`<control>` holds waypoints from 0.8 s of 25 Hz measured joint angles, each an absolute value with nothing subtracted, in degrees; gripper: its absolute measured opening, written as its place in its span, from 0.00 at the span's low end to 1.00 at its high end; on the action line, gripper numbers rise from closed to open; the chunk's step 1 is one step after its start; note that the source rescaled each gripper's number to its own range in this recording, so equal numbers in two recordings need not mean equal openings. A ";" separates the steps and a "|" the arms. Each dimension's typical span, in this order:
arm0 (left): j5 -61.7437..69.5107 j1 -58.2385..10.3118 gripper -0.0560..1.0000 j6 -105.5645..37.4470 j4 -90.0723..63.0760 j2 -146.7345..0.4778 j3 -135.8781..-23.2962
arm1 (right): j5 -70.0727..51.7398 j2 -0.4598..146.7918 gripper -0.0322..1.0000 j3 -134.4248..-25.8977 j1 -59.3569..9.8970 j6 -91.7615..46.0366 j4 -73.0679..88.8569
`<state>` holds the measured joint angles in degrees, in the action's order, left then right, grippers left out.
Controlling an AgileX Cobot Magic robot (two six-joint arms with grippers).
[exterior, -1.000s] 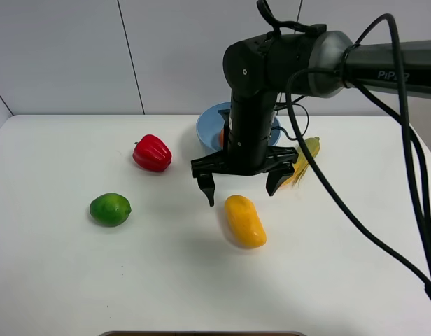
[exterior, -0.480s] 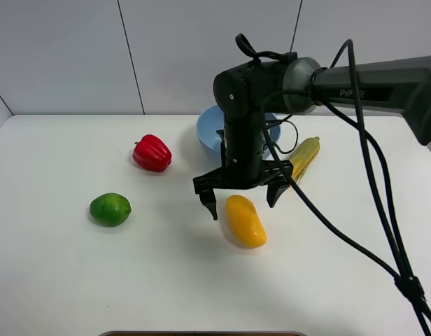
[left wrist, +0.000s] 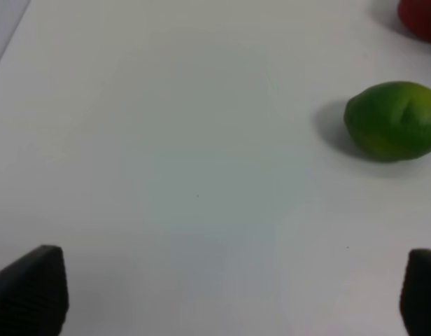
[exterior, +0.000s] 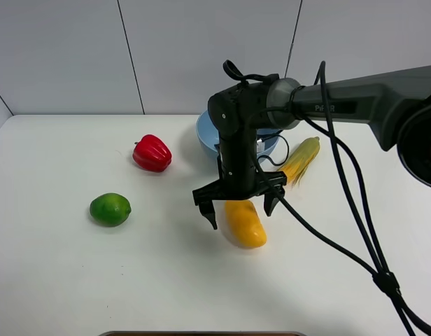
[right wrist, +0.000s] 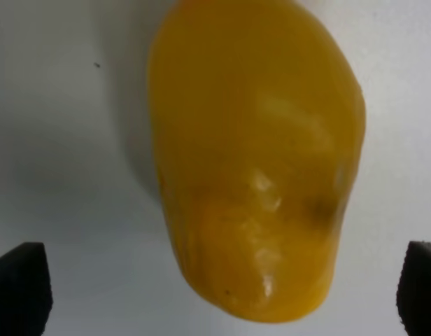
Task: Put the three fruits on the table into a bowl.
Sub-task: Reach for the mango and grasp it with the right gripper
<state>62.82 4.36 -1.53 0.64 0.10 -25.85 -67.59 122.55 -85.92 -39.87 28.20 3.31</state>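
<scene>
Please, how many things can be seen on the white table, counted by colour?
Red: 1, the bell pepper
Green: 1, the lime
Yellow to orange: 2, the mango and the corn cob
Light blue: 1, the bowl
Total: 5. The inside of the bowl is hidden, so nothing in it is counted.

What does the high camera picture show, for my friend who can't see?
A black robot gripper, wide open, hangs over an oblong yellow-orange mango on a white table. A round green lime and ribbed red pepper lie left of it; a light-blue bowl and yellow corn cob sit behind.
</scene>
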 joint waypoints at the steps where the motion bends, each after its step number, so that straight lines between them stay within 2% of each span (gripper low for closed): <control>1: 62.82 4.36 0.80 -1.53 0.64 0.10 -25.85 | -67.09 123.27 1.00 -85.92 -39.87 28.20 3.31; 20: 62.82 4.36 0.80 -1.53 0.64 0.10 -25.85 | -65.47 127.67 1.00 -85.92 -39.87 28.20 3.35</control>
<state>62.82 4.36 -1.53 0.64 0.10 -25.85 -65.47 127.67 -85.92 -39.87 28.20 3.35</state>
